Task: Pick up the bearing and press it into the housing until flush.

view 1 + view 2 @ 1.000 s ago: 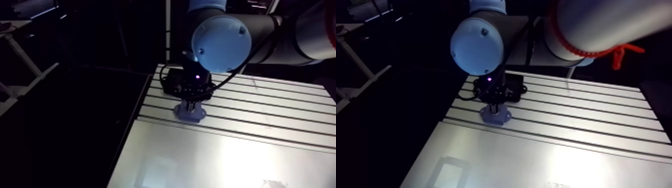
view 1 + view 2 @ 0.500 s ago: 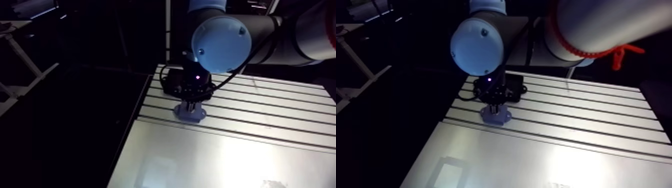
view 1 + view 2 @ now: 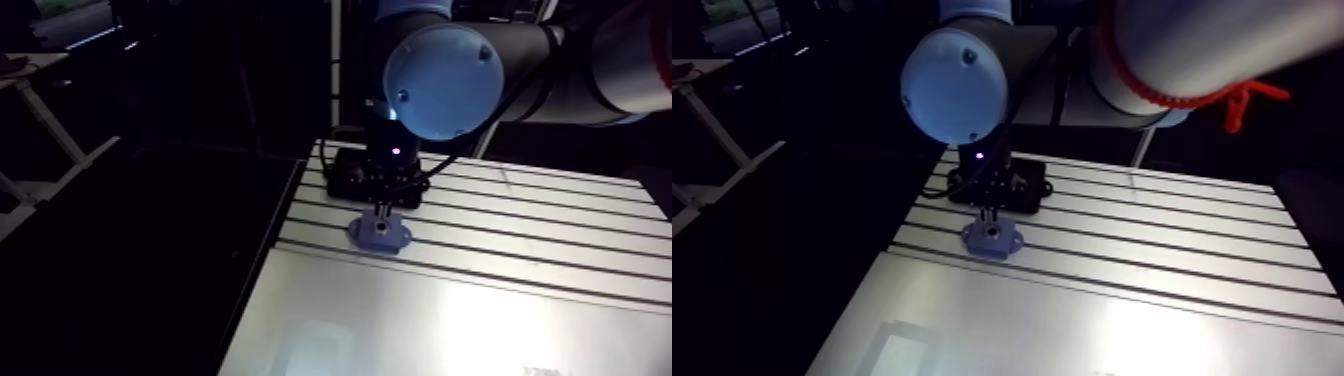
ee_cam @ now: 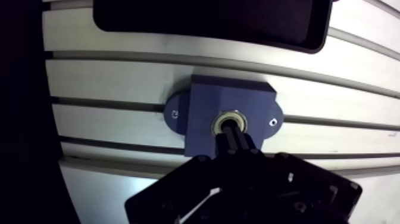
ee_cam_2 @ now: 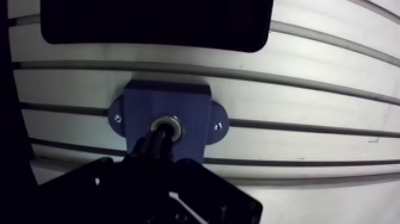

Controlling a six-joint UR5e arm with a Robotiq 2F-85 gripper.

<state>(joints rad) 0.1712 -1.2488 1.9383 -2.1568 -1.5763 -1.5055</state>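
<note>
The blue-purple housing stands on the slotted table, its two flange ears lying flat. A metal-ringed bearing sits in its round bore, and its rim looks about level with the top face. My gripper hangs straight over the bore with its dark fingers pressed together and their tips close above the bearing. Nothing is held between them. In the arm view the gripper stands just above the housing.
A black rectangular block lies on the table just beyond the housing, also seen in the arm view as a black block. A smooth metal sheet covers the near part of the table. The table's left edge runs close to the housing.
The gripper has risen a little off the housing, so the bore now shows in the arm view. The camera shifted with the arm. The housing stayed in place.
</note>
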